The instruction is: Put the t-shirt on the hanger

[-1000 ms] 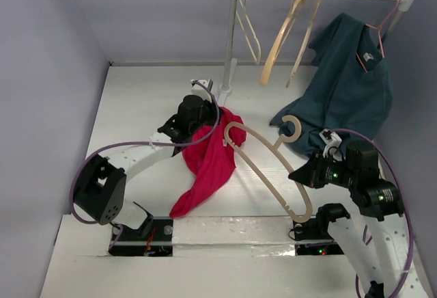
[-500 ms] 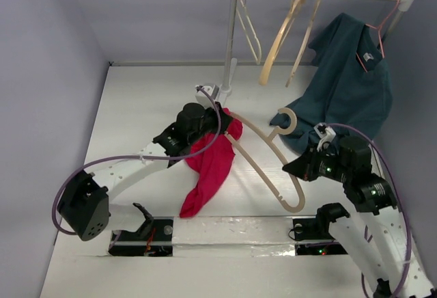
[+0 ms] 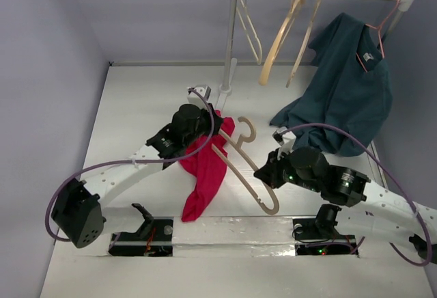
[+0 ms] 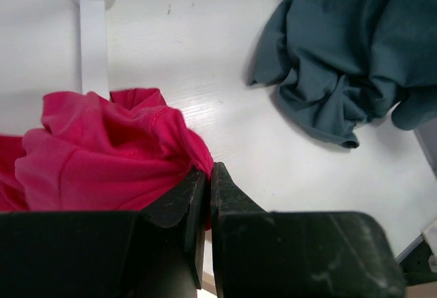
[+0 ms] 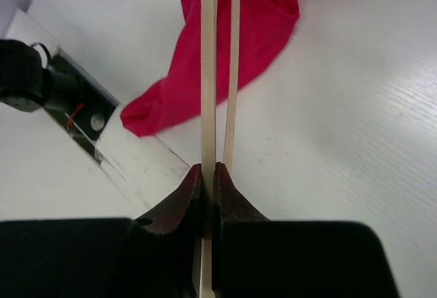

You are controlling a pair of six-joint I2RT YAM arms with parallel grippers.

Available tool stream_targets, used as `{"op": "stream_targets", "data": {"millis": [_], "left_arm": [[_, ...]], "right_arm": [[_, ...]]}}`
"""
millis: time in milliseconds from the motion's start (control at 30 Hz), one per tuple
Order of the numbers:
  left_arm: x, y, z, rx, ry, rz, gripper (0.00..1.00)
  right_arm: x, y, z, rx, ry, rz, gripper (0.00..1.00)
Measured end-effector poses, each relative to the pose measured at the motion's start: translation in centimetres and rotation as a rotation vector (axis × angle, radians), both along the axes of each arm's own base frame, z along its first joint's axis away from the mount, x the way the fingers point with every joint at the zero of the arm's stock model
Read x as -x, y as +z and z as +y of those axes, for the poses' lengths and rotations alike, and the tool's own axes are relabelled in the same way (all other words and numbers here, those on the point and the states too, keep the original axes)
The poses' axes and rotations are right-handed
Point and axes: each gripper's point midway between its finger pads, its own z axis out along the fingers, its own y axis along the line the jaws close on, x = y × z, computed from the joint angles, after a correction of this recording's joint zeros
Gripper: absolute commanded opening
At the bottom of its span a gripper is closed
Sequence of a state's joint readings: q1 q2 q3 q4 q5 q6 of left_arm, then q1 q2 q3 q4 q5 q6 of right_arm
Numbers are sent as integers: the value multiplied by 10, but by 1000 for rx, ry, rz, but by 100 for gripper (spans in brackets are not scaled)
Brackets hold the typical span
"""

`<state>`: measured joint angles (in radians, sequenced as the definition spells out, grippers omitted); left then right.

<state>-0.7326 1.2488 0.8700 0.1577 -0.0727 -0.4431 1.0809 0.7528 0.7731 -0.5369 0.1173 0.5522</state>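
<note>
The crimson t-shirt (image 3: 207,165) hangs in a bunch from my left gripper (image 3: 213,126), which is shut on its upper edge above the table; the shirt also shows in the left wrist view (image 4: 102,154) and right wrist view (image 5: 252,18). My right gripper (image 3: 263,175) is shut on the lower arm of the tan wooden hanger (image 3: 240,165), held tilted right beside the shirt, hook (image 3: 246,128) pointing up near my left gripper. In the right wrist view the hanger's bars (image 5: 207,72) run straight ahead from my jaws into the shirt.
A white rack (image 3: 229,38) with a metal rail stands at the back. On it hang a thin white hanger (image 3: 249,28), two tan hangers (image 3: 280,38), and a dark teal shirt (image 3: 345,93) on a pink hanger (image 3: 381,28). The teal shirt's hem lies on the table (image 4: 328,100).
My right arm has swung left and lower, carrying the hanger up against the red shirt. My left gripper has shifted slightly with the shirt; the shirt's tail has drifted right.
</note>
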Motion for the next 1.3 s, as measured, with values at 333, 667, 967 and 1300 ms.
{"op": "stream_targets", "data": {"millis": [333, 667, 967, 1300], "left_arm": [[21, 67, 29, 99, 36, -108, 0], [44, 173, 68, 166, 115, -226, 0], [68, 232, 83, 215, 88, -291, 0], [74, 246, 71, 192, 11, -261, 17]], "right_arm": [[-30, 27, 32, -112, -72, -168, 0], [-77, 73, 91, -137, -235, -442, 0], [-94, 122, 146, -267, -177, -626, 0], [-104, 157, 143, -399, -124, -691, 0]]}}
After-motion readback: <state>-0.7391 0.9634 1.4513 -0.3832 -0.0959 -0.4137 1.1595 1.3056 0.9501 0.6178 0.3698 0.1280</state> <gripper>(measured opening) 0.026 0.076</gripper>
